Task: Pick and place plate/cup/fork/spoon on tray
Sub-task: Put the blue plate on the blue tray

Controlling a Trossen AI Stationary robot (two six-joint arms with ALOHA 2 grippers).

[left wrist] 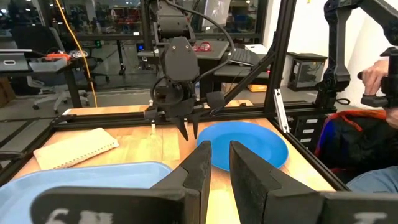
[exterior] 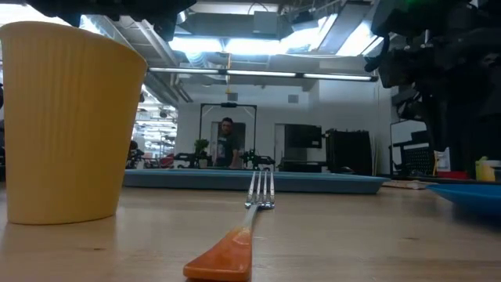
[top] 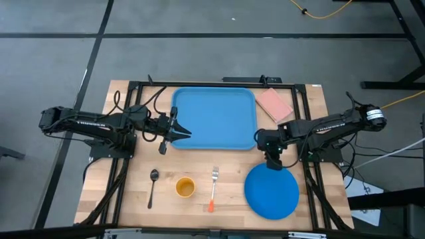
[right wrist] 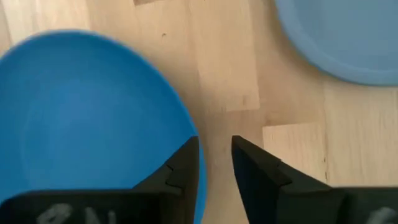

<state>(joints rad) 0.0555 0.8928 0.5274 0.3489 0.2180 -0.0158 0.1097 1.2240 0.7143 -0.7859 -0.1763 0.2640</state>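
Note:
The round blue plate (top: pixel 271 191) lies flat on the table at the near right. My right gripper (top: pixel 272 164) points down over the plate's far rim (right wrist: pixel 186 118), open by a narrow gap, with wood showing between its fingers (right wrist: pixel 214 162). The light-blue tray (top: pixel 214 118) lies at the far middle. My left gripper (top: pixel 187 132) hovers over the tray's left part, open by a narrow gap and empty. The yellow cup (top: pixel 185 187) stands upright. The orange-handled fork (top: pixel 213 189) and the dark spoon (top: pixel 153 186) lie flat near the front edge.
A pink pad (top: pixel 274 103) lies at the tray's far right corner. A black frame (top: pixel 219 84) runs around the working area. A person stands in the room beyond the table (exterior: pixel 227 141), and a person's hand shows at the right side (left wrist: pixel 379 74).

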